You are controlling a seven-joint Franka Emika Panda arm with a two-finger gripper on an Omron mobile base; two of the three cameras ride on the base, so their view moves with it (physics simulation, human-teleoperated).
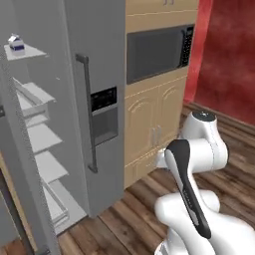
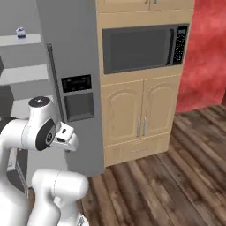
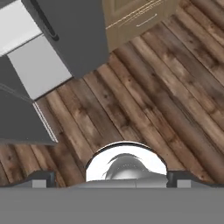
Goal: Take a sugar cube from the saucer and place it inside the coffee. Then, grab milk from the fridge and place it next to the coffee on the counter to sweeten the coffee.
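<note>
White carton with a dark blue band, the milk (image 1: 16,44) stands upright near the middle of the fridge's (image 1: 94,74) top shelf (image 1: 30,51). My gripper (image 3: 109,180), fingers spread wide and empty, points down at the wooden floor (image 3: 144,109), so the carton lies high above. No lettering is legible.
</note>
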